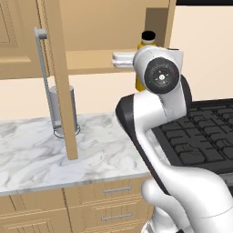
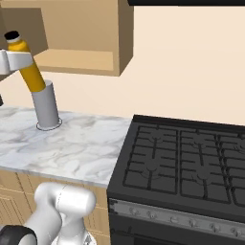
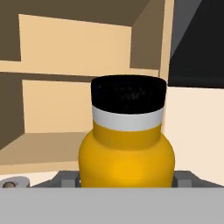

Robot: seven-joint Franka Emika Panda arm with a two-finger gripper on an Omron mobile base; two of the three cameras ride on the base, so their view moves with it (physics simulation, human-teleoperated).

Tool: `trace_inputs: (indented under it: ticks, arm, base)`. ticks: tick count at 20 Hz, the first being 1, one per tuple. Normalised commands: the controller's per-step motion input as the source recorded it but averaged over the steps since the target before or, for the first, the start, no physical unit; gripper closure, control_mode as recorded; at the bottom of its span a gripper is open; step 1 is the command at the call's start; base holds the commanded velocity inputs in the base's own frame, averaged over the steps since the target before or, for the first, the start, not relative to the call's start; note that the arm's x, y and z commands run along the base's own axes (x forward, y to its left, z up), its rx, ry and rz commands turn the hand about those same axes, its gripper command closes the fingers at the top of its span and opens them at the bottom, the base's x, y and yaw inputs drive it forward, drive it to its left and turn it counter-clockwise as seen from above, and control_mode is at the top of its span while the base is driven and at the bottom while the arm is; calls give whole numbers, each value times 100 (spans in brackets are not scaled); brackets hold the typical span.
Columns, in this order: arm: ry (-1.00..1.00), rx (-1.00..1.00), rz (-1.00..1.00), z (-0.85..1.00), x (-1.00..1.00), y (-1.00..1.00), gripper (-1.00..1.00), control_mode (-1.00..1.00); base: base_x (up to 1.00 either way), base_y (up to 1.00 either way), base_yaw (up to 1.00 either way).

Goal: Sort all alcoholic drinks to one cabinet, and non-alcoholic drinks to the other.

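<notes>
My gripper is shut on the non-alcoholic drink, a slim orange-yellow bottle with a black cap. It holds the bottle tilted in the air, above the counter and in front of the narrow tan cabinet, whose door with a grey bar handle stands open. In the left base view the bottle peeks out behind my arm, next to the gripper. The hand view has the bottle close up, with the cabinet's bare shelves behind it. The alcoholic drinks are out of view.
A grey cylinder stands on the marble counter to the left of the held bottle and further back. A black stove lies to the right. The open door hangs over the counter left of my arm, with drawers below.
</notes>
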Motion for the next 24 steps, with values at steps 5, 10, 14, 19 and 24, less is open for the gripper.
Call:
trace_inputs:
  ticks: [5, 10, 14, 19, 24]
  arm:
    - [-1, -3, 4, 30, 2, 0, 100, -100]
    - [-1, -3, 3, 15, 9, 0, 100, -100]
    - [-4, -1, 3, -4, 15, 0, 100, -100]
    - [-8, -2, 2, -13, 15, 0, 100, -100]
    - [-9, -3, 1, -9, 10, 0, 100, -100]
  base:
    - [0, 0, 0]
    - [0, 0, 0]
    - [0, 0, 0]
    - [0, 0, 0]
    - [0, 0, 0]
